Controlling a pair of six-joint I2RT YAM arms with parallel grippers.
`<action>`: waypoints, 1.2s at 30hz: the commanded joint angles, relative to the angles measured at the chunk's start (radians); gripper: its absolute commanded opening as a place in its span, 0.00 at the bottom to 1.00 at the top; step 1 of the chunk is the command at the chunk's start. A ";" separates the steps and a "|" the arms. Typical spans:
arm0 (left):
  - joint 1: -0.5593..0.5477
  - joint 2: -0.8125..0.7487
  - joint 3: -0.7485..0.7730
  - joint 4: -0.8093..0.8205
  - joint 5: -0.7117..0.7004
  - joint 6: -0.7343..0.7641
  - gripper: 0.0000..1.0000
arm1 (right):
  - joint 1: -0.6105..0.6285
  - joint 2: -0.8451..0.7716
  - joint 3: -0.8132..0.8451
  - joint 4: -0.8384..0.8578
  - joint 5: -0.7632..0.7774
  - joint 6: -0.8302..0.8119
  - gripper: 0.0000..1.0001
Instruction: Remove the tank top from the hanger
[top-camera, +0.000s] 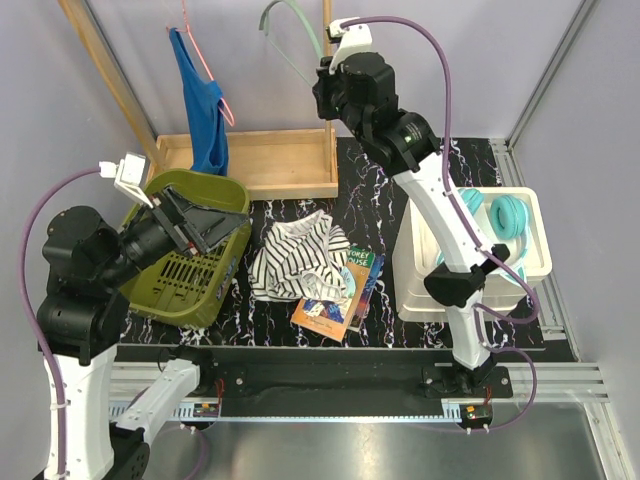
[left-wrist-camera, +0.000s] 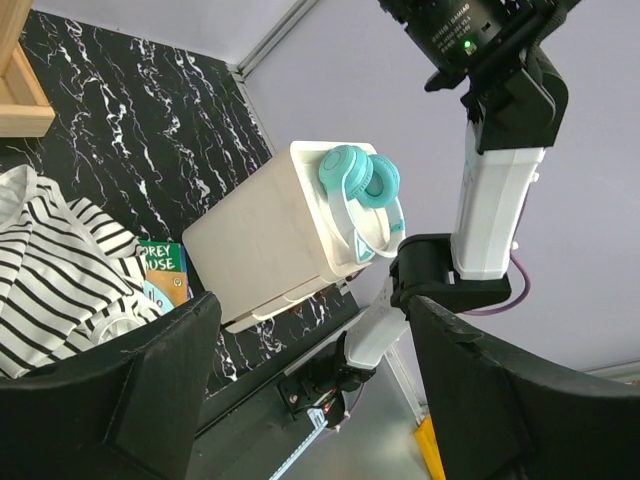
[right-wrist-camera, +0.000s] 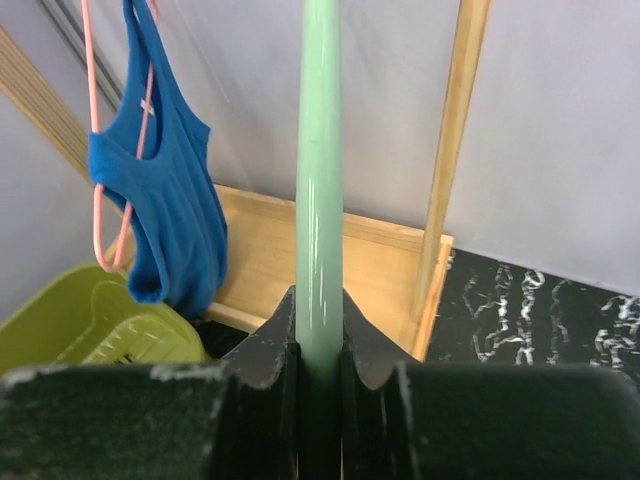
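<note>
Wooden rack (top-camera: 290, 160): pale timber frame with a shallow tray base, standing at the far left of the black marbled table (top-camera: 370, 190).
Left arm: folded high over the olive green slatted plastic basket (top-camera: 195, 285), with its wrist facing the table's right side, away from the rack.
Right arm: stretched up and far, with its wrist high beside the rack's right post.
Blue tank top (top-camera: 205, 110): hung at the rack's left side, long axis vertical, straps up, hem down near the basket's far rim; not yet off.
Thin pink wire hanger (right-wrist-camera: 96, 220): threaded through the straps.
Mint green plastic hanger (right-wrist-camera: 320, 150): bare.
Right gripper (right-wrist-camera: 320, 350): clenched on the green hanger's shaft, so not free; the tank top lay to its left and lower.
Left gripper (top-camera: 200, 222): jaws spread with nothing between them. The tank top lay beyond and above it. This gripper was probably the nearer one to the hem.
</note>
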 joint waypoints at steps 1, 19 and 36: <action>0.004 -0.005 0.021 -0.015 0.027 0.018 0.79 | -0.016 0.001 0.076 0.061 -0.079 0.120 0.00; 0.006 -0.011 -0.044 -0.012 0.002 -0.035 0.76 | -0.140 0.064 0.076 0.066 -0.415 0.490 0.00; 0.006 -0.008 -0.066 -0.009 0.021 -0.028 0.76 | -0.143 0.015 -0.007 0.019 -0.380 0.476 0.66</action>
